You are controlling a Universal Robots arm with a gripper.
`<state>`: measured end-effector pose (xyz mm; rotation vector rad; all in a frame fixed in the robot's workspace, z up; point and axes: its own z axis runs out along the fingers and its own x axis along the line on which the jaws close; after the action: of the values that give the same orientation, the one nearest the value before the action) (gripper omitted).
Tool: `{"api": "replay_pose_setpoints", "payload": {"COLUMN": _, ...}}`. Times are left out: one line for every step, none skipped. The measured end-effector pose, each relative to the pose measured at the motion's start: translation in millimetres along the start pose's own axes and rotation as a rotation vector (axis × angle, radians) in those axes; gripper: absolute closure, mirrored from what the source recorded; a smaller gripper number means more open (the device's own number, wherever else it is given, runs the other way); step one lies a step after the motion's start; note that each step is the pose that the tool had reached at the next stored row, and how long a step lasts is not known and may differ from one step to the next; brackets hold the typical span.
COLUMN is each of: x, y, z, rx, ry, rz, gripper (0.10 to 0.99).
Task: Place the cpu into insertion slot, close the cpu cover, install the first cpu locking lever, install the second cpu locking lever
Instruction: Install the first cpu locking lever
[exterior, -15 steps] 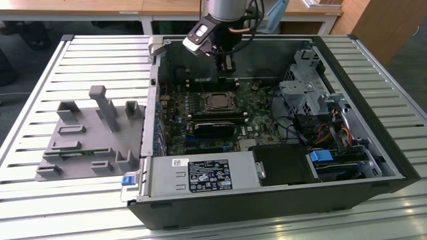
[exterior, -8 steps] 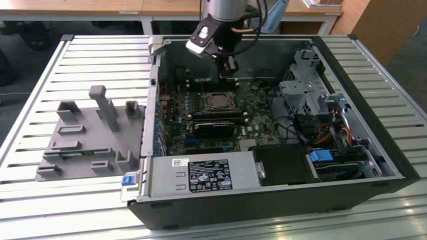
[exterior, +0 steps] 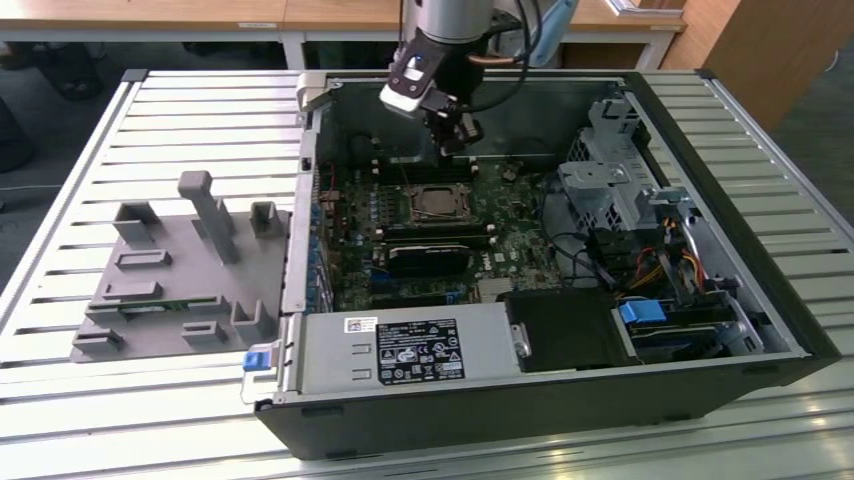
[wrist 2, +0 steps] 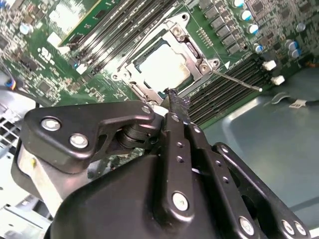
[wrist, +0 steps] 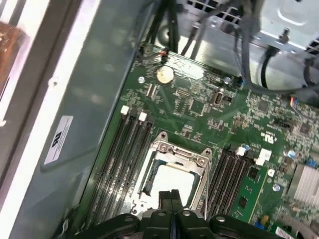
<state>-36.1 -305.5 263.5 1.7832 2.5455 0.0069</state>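
Inside the open computer case (exterior: 534, 420), at the middle of the green board, found the cpu (wrist 2: 162, 67) lying flat in the insertion slot (wrist 2: 127, 74), silver face up. Noted the cpu cover (wrist: 180, 153) down over it as a silvery frame, with the chip's face showing through the window. Judged it closed or nearly so, since the frame lies level with the socket in both wrist views. Observed one thin locking lever (wrist 2: 234, 79) standing away from the socket over the memory slots (wrist 2: 224, 94), not tucked under any catch. Judged it unlatched. Could not make out the other lever's state.

Found the gripper (exterior: 454, 138) reaching in from the far side and hanging just above the socket, by one edge of it, tips pointing down. Recorded the fingers (wrist: 165, 198) pressed together with no gap and nothing between them. Judged that pinched posture better suited to pushing or hooking a slim wire part than to carrying the chip. Could not tell whether the tips touch the frame.

Noted a grey moulded fixture (exterior: 174, 270) on the slatted table (exterior: 80, 420) at the exterior view's left, beside the case, and the labelled power box (exterior: 400, 350) at the case's near edge.
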Motion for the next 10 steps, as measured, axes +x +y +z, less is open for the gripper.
{"api": "replay_pose_setpoints", "payload": {"x": 0.0, "y": 0.0, "z": 0.0, "rx": 0.000, "ry": 0.0003, "rz": -0.012, "gripper": 0.980}}
{"api": "replay_pose_setpoints", "payload": {"x": 0.0, "y": 0.0, "z": 0.0, "rx": -0.001, "ry": 0.0005, "rz": -0.024, "gripper": 0.980}}
{"api": "replay_pose_setpoints", "payload": {"x": 0.0, "y": 0.0, "z": 0.1, "rx": -0.001, "ry": 0.0008, "rz": -0.033, "gripper": 0.980}}
{"api": "replay_pose_setpoints", "payload": {"x": 0.0, "y": 0.0, "z": 0.1, "rx": -0.001, "ry": 0.0010, "rz": -0.044, "gripper": 0.980}}
{"api": "replay_pose_setpoints", "payload": {"x": 0.0, "y": 0.0, "z": 0.1, "rx": -0.001, "ry": 0.0013, "rz": -0.056, "gripper": 0.980}}
{"api": "replay_pose_setpoints", "payload": {"x": 0.0, "y": 0.0, "z": 0.1, "rx": -0.002, "ry": 0.0015, "rz": -0.066, "gripper": 0.980}}
{"api": "replay_pose_setpoints", "payload": {"x": 0.0, "y": 0.0, "z": 0.1, "rx": -0.002, "ry": 0.0017, "rz": -0.075, "gripper": 0.980}}
{"api": "replay_pose_setpoints", "payload": {"x": 0.0, "y": 0.0, "z": 0.1, "rx": -0.002, "ry": 0.0019, "rz": -0.084, "gripper": 0.980}}
{"api": "replay_pose_setpoints", "payload": {"x": 0.0, "y": 0.0, "z": 0.1, "rx": -0.002, "ry": 0.0021, "rz": -0.092, "gripper": 0.980}}
{"api": "replay_pose_setpoints", "payload": {"x": 0.0, "y": 0.0, "z": 0.1, "rx": -0.003, "ry": 0.0023, "rz": -0.101, "gripper": 0.980}}
